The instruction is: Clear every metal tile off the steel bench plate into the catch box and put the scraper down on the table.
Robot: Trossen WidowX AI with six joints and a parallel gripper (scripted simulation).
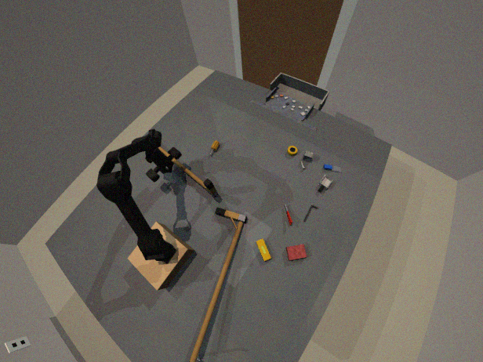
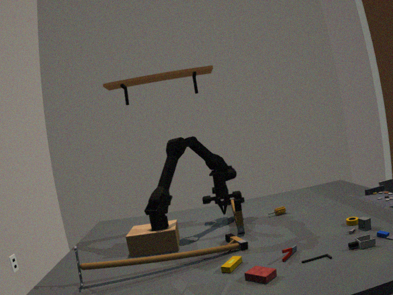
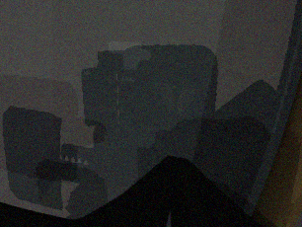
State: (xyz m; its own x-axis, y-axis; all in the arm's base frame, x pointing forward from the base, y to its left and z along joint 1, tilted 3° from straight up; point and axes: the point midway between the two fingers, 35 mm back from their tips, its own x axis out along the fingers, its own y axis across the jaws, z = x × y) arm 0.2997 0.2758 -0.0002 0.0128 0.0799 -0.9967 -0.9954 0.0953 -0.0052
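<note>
My gripper (image 1: pixel 169 169) (image 2: pixel 224 212) (image 3: pixel 172 159) is shut and empty, pointing down low over the table beside the handle of a shorter T-headed wooden tool (image 1: pixel 192 174) (image 2: pixel 238 218) (image 3: pixel 292 197). A longer wooden-handled tool (image 1: pixel 219 286) (image 2: pixel 159 258), which looks like the long scraper, lies with its T-shaped grip near the middle and its thin metal blade (image 2: pixel 78 268) at the near end. Several small tiles (image 1: pixel 293 101) (image 2: pixel 388 199) lie scattered on the bluish bench plate (image 1: pixel 277 103) at the far end. The catch box (image 1: pixel 299 83) stands behind them; its lower floor is partly hidden.
A yellow block (image 1: pixel 263 250) (image 2: pixel 231 264), a red block (image 1: pixel 296 252) (image 2: pixel 260 274), red-handled pliers (image 1: pixel 288 215) and a hex key (image 1: pixel 310 212) lie right of the long tool. A yellow tape roll (image 1: pixel 292 150) and an orange screwdriver (image 1: pixel 215 146) lie farther back.
</note>
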